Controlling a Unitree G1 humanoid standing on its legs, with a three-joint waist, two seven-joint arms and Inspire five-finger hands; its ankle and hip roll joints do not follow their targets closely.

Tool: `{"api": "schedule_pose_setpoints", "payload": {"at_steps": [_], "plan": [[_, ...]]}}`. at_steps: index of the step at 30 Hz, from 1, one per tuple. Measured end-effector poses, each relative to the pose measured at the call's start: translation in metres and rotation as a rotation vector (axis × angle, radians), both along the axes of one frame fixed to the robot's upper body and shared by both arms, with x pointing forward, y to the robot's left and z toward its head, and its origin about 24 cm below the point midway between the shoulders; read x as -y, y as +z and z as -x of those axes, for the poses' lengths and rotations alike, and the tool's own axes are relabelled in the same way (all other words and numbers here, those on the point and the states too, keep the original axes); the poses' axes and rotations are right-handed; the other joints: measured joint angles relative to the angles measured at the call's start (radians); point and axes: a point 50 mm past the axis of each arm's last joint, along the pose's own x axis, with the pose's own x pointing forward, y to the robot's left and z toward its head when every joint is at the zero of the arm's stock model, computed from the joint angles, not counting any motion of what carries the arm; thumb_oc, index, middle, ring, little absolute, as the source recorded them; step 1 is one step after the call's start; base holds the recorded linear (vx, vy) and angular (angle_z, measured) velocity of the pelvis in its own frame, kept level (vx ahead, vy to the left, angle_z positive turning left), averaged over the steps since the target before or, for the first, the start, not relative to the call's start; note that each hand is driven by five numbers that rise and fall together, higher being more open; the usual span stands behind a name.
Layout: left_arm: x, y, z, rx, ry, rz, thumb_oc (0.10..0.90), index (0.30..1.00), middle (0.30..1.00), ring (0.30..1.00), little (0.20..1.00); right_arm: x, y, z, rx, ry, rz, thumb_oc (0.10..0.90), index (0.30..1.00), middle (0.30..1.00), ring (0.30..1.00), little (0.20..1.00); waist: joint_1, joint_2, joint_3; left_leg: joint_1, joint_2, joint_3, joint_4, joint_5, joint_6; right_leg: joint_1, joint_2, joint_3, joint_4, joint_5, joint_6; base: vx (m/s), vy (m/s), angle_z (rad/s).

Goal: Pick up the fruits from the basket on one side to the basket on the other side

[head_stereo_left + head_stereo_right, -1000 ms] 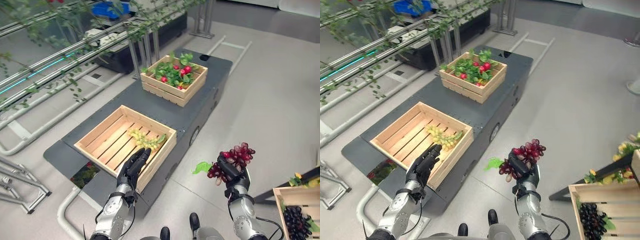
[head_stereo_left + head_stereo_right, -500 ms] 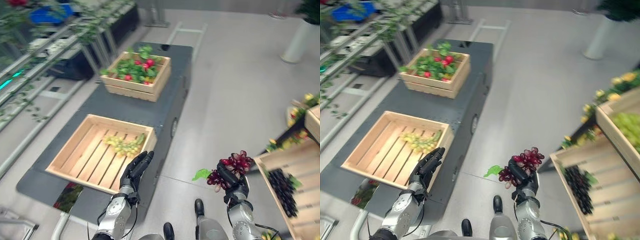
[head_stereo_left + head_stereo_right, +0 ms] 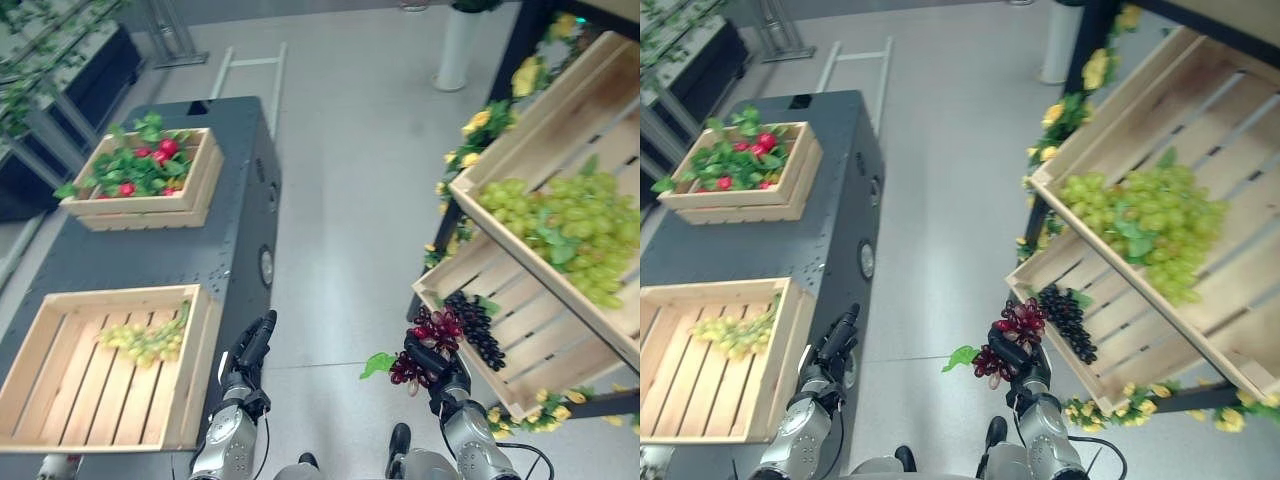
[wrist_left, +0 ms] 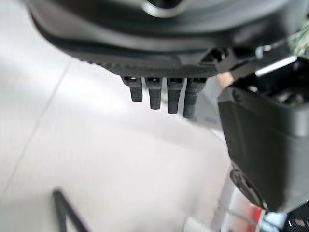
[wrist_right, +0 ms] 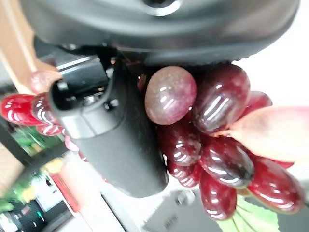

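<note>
View has swung right; right hand point(image 3: 432, 362) fingers clasp red grapes point(image 3: 428, 338) toward shelf crate point(image 3: 520, 345); left hand point(image 3: 246, 352) fingers straight, idle.

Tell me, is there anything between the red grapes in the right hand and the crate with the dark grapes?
Nothing visible stands between them. The right hand holds the red grapes just beside the lower crate with the dark grapes, above bare floor.
</note>
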Motion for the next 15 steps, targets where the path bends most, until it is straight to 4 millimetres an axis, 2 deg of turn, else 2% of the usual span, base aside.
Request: {"api": "schedule_pose_setpoints", "payload": {"at_steps": [2, 4, 6, 9, 10, 11, 12, 13, 14, 15], "plan": [[0.005, -0.001, 0.001, -0.004, -0.012, 0.008, 0.800, 0.900, 0.900, 0.900, 0.900, 0.008, 0.000, 0.002, -0.010, -0.036, 0.013, 0.400, 0.300, 0.300, 0.300, 0.300, -0.014, -0.009, -0.006, 0.002, 0.000, 0.000, 0.000, 0.000, -0.003, 0.000, 0.002, 0.013, -0.002, 0.001, 0.000, 0.08, -0.183, -0.13], [0.009, -0.002, 0.001, -0.005, -0.025, 0.012, 0.800, 0.900, 0.900, 0.900, 0.900, 0.015, 0.001, 0.003, -0.009, -0.082, 0.021, 0.400, 0.300, 0.300, 0.300, 0.300, -0.018, -0.010, -0.006, 0.005, 0.011, 0.022, -0.001, 0.001, -0.036, -0.001, 0.005, 0.013, -0.018, 0.010, 0.006, 0.09, -0.260, -0.22], [0.011, -0.003, 0.003, -0.012, -0.039, 0.011, 0.800, 0.900, 0.900, 0.900, 0.900, 0.019, 0.000, 0.006, -0.010, -0.105, 0.019, 0.400, 0.300, 0.300, 0.300, 0.300, -0.016, -0.011, -0.007, 0.005, 0.009, 0.026, 0.001, 0.001, -0.038, -0.004, 0.003, 0.013, -0.017, 0.011, 0.005, 0.06, -0.265, -0.10], [0.011, -0.004, 0.004, -0.017, -0.041, 0.008, 0.800, 0.900, 0.900, 0.900, 0.900, 0.017, 0.001, 0.003, -0.001, -0.104, 0.014, 0.400, 0.300, 0.300, 0.300, 0.300, -0.010, -0.019, -0.005, -0.066, 0.025, 0.029, 0.128, -0.043, -0.041, -0.057, -0.007, 0.012, 0.039, -0.017, -0.016, 0.03, -0.266, -0.16], [0.007, -0.005, 0.006, -0.024, -0.037, -0.002, 0.800, 0.900, 0.900, 0.900, 0.900, 0.012, 0.001, 0.000, 0.005, -0.100, 0.001, 0.400, 0.300, 0.300, 0.300, 0.300, 0.010, -0.042, 0.008, -0.137, 0.035, 0.009, 0.301, -0.071, -0.036, -0.082, -0.018, 0.016, 0.096, -0.047, -0.040, -0.03, -0.103, -0.35], [0.004, -0.005, 0.008, -0.028, -0.035, -0.012, 0.800, 0.900, 0.900, 0.900, 0.900, 0.009, 0.002, -0.002, 0.009, -0.098, -0.008, 0.400, 0.300, 0.300, 0.300, 0.300, 0.020, -0.062, 0.021, -0.188, 0.040, -0.017, 0.416, -0.070, -0.034, -0.080, -0.025, 0.037, 0.107, -0.050, -0.042, -0.07, 0.027, -0.41], [0.004, -0.008, 0.012, -0.041, -0.035, -0.013, 0.800, 0.900, 0.900, 0.900, 0.900, 0.009, 0.004, -0.004, 0.020, -0.098, -0.005, 0.400, 0.300, 0.300, 0.300, 0.300, 0.029, -0.069, 0.030, -0.303, 0.055, -0.092, 0.617, -0.060, -0.048, -0.072, -0.025, 0.071, 0.109, -0.048, -0.054, -0.05, 0.095, -0.30], [0.006, -0.010, 0.016, -0.045, -0.039, -0.007, 0.800, 0.900, 0.900, 0.900, 0.900, 0.013, 0.006, -0.006, 0.034, -0.101, 0.009, 0.400, 0.300, 0.300, 0.300, 0.300, 0.033, -0.074, 0.037, -0.350, 0.011, -0.197, 0.628, -0.087, -0.069, -0.080, -0.022, 0.099, 0.109, -0.049, -0.047, 0.00, 0.111, -0.43], [0.010, -0.011, 0.017, -0.047, -0.051, -0.005, 0.800, 0.900, 0.900, 0.900, 0.900, 0.017, 0.010, -0.010, 0.052, -0.101, 0.026, 0.400, 0.300, 0.300, 0.300, 0.300, 0.050, -0.066, 0.045, -0.357, -0.037, -0.260, 0.547, -0.098, -0.067, -0.091, -0.021, 0.122, 0.109, -0.044, -0.050, 0.05, 0.119, -0.75], [0.013, -0.011, 0.017, -0.050, -0.065, -0.004, 0.800, 0.900, 0.900, 0.900, 0.900, 0.022, 0.019, -0.021, 0.092, -0.097, 0.045, 0.400, 0.300, 0.300, 0.300, 0.300, 0.059, -0.054, 0.059, -0.354, -0.065, -0.270, 0.375, -0.092, -0.049, -0.106, -0.010, 0.146, 0.091, -0.038, -0.042, 0.05, 0.144, -1.09]]}}
